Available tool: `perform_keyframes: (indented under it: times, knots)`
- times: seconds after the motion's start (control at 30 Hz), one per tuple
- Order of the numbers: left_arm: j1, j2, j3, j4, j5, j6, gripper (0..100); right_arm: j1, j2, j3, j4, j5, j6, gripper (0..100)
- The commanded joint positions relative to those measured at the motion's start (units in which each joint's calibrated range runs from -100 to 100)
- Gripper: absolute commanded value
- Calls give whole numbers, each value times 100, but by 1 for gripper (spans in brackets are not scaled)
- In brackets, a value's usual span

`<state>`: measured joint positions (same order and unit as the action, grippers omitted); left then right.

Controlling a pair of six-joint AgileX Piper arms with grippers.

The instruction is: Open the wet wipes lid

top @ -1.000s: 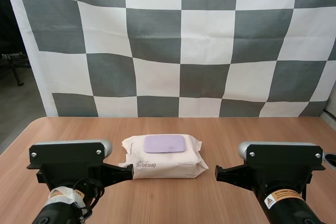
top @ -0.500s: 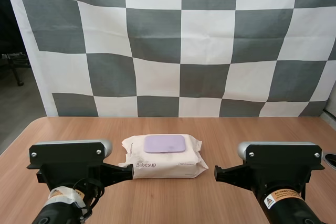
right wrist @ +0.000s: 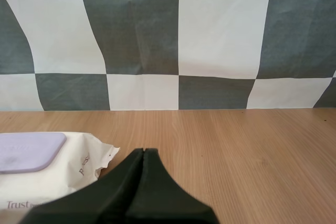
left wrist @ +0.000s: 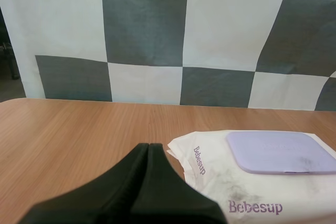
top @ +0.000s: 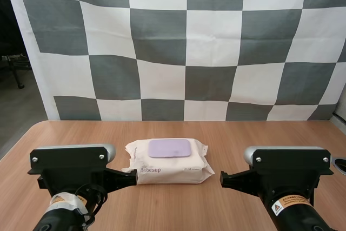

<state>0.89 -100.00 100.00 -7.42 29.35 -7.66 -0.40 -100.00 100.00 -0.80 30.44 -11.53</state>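
Observation:
A cream pack of wet wipes (top: 168,163) lies flat mid-table, its lilac lid (top: 170,147) shut on top. My left gripper (top: 132,178) sits just off the pack's near left corner, fingers together as one dark wedge (left wrist: 148,150) beside the pack (left wrist: 247,182) and its lid (left wrist: 280,152). My right gripper (top: 223,179) rests a short gap off the pack's near right corner, also shut (right wrist: 144,155), with the pack's crimped end (right wrist: 63,169) and the lid (right wrist: 29,151) beside it.
The wooden table (top: 243,139) runs bare behind and to both sides of the pack. A small dark round thing (top: 340,163) sits at the table's right edge.
My right gripper has stayed still. The left arm and the pack have not moved.

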Motion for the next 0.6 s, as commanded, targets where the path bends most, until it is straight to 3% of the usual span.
perform_keyframes:
  times: [0.0, 0.4, 0.57]
  knots:
    - [5, 0, 0, 0, -2, -1, 0, 3, 0, 0, 3, -2, -6, 0]
    - [5, 0, 0, -67, -18, -1, 0, -2, 0, 0, 274, -2, -6, 0]
    - [5, 0, 0, -178, -942, -1, 0, -10, 0, 0, 262, -2, -6, 0]
